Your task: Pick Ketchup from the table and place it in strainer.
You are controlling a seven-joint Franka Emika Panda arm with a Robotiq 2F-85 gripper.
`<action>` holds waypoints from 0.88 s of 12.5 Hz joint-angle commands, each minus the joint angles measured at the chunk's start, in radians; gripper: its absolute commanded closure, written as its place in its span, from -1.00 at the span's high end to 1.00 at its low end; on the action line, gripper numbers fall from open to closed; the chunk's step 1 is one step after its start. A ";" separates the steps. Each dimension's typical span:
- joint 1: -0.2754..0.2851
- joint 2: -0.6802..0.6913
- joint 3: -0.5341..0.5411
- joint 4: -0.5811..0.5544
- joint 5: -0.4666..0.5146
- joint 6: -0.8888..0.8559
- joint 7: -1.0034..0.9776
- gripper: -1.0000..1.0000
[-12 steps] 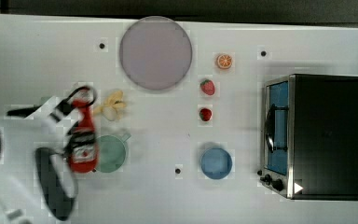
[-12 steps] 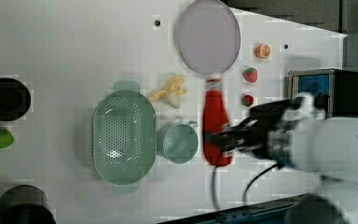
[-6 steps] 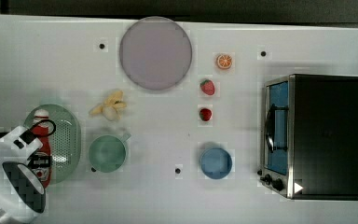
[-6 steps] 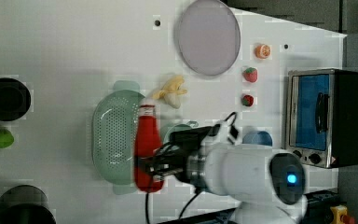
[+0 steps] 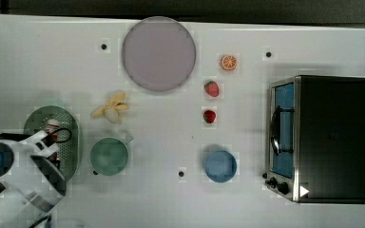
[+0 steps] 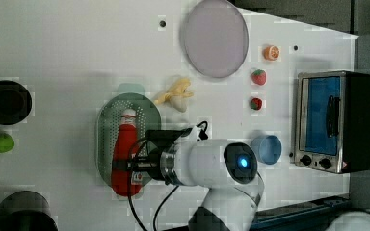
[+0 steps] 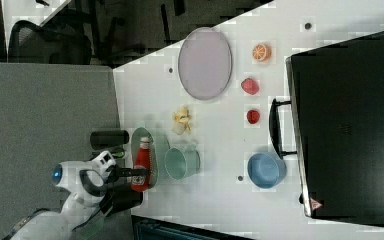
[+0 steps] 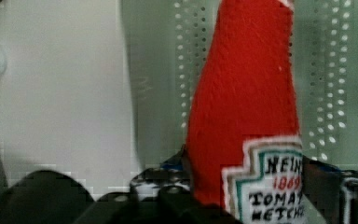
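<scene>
The ketchup [image 6: 124, 144], a red bottle with a white cap, lies lengthwise in the mint-green strainer [image 6: 107, 130], its cap toward the banana. My gripper [image 6: 125, 166] is shut across the bottle's labelled lower body. In the wrist view the ketchup [image 8: 247, 93] stands between dark fingers [image 8: 158, 186], with the perforated strainer [image 8: 326, 70] right behind it. In the top view my arm covers most of the bottle; the ketchup cap [image 5: 53, 126] shows over the strainer [image 5: 69, 128]. In the right view the ketchup [image 7: 142, 157] lies over the strainer [image 7: 157, 145].
A green cup [image 5: 108, 156] stands close beside the strainer, with a banana [image 5: 110, 109] and a lilac plate [image 5: 158, 53] further on. A blue cup [image 5: 219, 165], two strawberries, an orange slice and a toaster oven [image 5: 323, 137] fill the top view's right. Dark containers [image 6: 5, 101] stand at the left view's left.
My gripper carried the ketchup from beside the green cup across to the strainer and brought it down into the basket.
</scene>
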 commanded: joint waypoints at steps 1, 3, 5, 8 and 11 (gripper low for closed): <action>-0.004 -0.015 -0.011 0.009 -0.042 0.077 0.096 0.95; -0.022 -0.073 -0.011 0.011 -0.041 0.046 0.137 1.00; -0.058 -0.190 -0.010 0.012 -0.030 -0.028 0.172 1.00; -0.140 -0.385 -0.016 0.031 0.099 -0.237 0.165 1.00; -0.221 -0.534 -0.069 0.098 0.274 -0.534 0.065 1.00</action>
